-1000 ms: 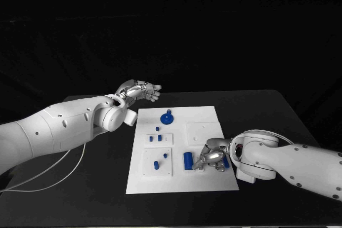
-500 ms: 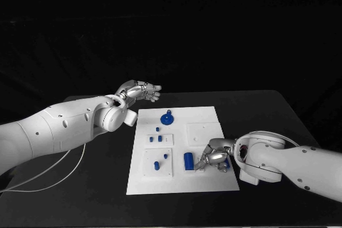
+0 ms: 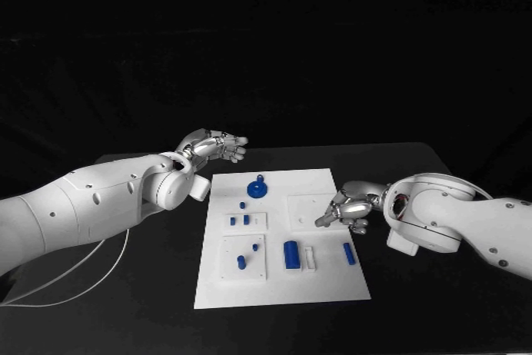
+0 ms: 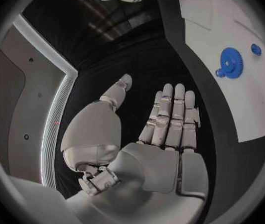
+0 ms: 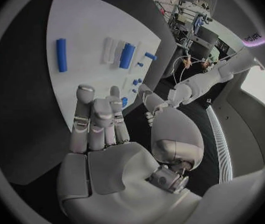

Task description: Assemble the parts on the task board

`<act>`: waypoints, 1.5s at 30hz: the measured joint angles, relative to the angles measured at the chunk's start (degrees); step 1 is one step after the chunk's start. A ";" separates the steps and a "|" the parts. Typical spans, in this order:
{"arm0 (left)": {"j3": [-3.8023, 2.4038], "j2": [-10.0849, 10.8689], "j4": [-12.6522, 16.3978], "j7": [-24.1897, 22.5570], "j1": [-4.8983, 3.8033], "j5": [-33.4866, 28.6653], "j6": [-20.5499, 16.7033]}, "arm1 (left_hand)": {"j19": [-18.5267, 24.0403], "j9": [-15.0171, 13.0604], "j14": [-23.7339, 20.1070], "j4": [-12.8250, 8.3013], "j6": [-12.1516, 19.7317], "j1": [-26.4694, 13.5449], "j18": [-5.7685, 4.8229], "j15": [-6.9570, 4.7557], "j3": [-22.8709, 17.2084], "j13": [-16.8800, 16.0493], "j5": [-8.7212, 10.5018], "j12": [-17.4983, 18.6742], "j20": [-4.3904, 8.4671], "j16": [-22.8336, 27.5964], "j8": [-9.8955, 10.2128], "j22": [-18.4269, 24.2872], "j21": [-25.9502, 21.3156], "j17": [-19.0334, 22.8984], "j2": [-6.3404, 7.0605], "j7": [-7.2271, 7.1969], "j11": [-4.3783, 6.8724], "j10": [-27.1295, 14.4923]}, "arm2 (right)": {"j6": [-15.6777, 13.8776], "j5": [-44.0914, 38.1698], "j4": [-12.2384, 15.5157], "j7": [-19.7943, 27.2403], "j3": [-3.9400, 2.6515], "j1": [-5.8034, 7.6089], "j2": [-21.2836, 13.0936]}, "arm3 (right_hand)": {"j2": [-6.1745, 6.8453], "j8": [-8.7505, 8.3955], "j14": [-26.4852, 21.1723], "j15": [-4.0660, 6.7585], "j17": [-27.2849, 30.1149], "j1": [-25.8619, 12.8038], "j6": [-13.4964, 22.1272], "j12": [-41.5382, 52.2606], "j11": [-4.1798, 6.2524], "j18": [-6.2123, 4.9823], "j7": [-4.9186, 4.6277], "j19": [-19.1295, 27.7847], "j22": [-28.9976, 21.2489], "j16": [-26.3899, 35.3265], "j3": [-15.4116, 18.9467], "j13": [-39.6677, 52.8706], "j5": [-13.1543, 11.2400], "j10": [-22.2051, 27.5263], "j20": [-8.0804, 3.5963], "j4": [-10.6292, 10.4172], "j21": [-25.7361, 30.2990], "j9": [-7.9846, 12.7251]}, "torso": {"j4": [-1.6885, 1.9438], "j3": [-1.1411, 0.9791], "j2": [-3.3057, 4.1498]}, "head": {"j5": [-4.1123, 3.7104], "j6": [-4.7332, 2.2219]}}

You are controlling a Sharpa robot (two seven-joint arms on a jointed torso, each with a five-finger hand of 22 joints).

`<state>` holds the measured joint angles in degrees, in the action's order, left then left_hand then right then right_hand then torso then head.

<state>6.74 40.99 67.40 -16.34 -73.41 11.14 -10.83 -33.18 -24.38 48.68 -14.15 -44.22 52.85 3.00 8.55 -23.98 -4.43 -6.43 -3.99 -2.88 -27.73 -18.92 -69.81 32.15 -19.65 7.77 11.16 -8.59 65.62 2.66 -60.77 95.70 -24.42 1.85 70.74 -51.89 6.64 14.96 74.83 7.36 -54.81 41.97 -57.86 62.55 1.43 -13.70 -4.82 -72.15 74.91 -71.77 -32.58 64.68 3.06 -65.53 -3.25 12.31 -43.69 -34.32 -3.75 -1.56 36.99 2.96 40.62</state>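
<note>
The white task board (image 3: pixel 333 282) lies mid-table. On it are a blue gear (image 3: pixel 257 188), several small blue pegs (image 3: pixel 245 219), a thick blue cylinder (image 3: pixel 291 254) beside a white piece (image 3: pixel 310 257), and a blue rod (image 3: pixel 349 253) lying loose near the right edge. My right hand (image 3: pixel 349 207) hovers over the board's right edge, beyond the rod, holding nothing. In the right wrist view its fingers (image 5: pixel 98 119) are partly curled, with the rod (image 5: pixel 62 55) and cylinder (image 5: pixel 127 55) ahead. My left hand (image 3: pixel 216 146) hangs open past the board's far left corner, and the gear (image 4: pixel 232 63) lies off to its side.
Black table (image 3: pixel 133 293) surrounds the board on all sides. A white cable (image 3: pixel 78 282) trails from my left arm over the near left of the table. My left forearm (image 3: pixel 100 205) reaches along the board's left side.
My right hand has lifted from the board's near right area and pulled back to its right edge. The blue rod stays lying on the board. The left hand has barely moved.
</note>
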 measured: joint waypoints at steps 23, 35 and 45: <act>0.04 0.22 0.07 -0.54 0.00 0.01 0.95 | -0.12 0.00 0.00 0.64 0.15 -1.32 -0.10 0.00 0.64 0.05 2.49 0.00 0.12 0.67 -0.33 -0.38 -0.60 -0.97 0.80 -0.15 0.00 0.00 | 6.78 -9.18 -0.37 -6.95 1.76 -2.35 -3.70 | 0.16 0.00 0.12 -0.12 -0.03 1.02 -0.22 -0.15 0.00 -0.01 -0.02 -0.18 0.00 0.00 -0.68 -0.02 0.00 0.00 0.20 0.20 0.00 -0.37 | 0.02 -0.01 0.02 | -1.33 -0.13; 0.06 0.36 0.06 -0.77 0.00 -0.04 1.29 | -0.21 0.00 0.00 0.64 0.35 -1.51 -0.37 0.00 0.64 0.05 2.71 0.00 0.22 0.90 -0.33 -0.42 -0.89 -1.04 0.60 0.06 0.00 0.00 | 6.66 -10.96 -1.27 -8.10 2.29 -3.69 -1.73 | -0.15 0.80 0.23 -0.21 -0.02 0.71 -0.66 -0.52 0.01 -0.16 -0.16 0.12 0.00 0.22 -0.52 -0.07 0.00 -0.42 0.90 0.05 0.00 -0.85 | 0.10 0.06 0.04 | -1.47 0.08; 0.07 0.61 -0.38 -0.84 0.01 -0.04 1.38 | -0.21 0.00 0.00 0.64 0.34 -1.51 -0.39 0.00 0.64 0.05 2.71 0.00 0.21 0.90 -0.33 -0.42 -0.89 -1.09 0.60 0.07 0.00 0.00 | 6.23 -12.55 -2.08 -8.16 2.34 -4.12 0.01 | -1.13 0.97 0.33 -0.31 -0.01 1.24 -1.42 -0.66 0.00 -0.47 -0.15 0.32 0.00 0.22 -0.63 -0.27 0.00 -0.83 1.11 0.16 -0.37 -2.66 | 0.11 0.13 0.04 | -1.29 0.40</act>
<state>6.81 41.60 67.02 -17.18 -73.40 11.10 -9.45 -33.39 -24.38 48.68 -13.51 -43.88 51.34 2.61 8.55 -23.34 -4.38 -3.71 -3.99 -2.67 -26.83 -19.26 -70.23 31.26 -20.74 8.37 11.23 -8.59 65.62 8.90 -73.32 93.62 -32.58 4.19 66.62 -51.89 5.51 15.93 75.16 7.06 -54.82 43.21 -59.28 61.88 1.43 -14.17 -4.96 -71.84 74.91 -71.55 -33.22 64.41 3.06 -66.36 -2.14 12.46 -44.06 -36.98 -3.64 -1.43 37.03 1.68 41.02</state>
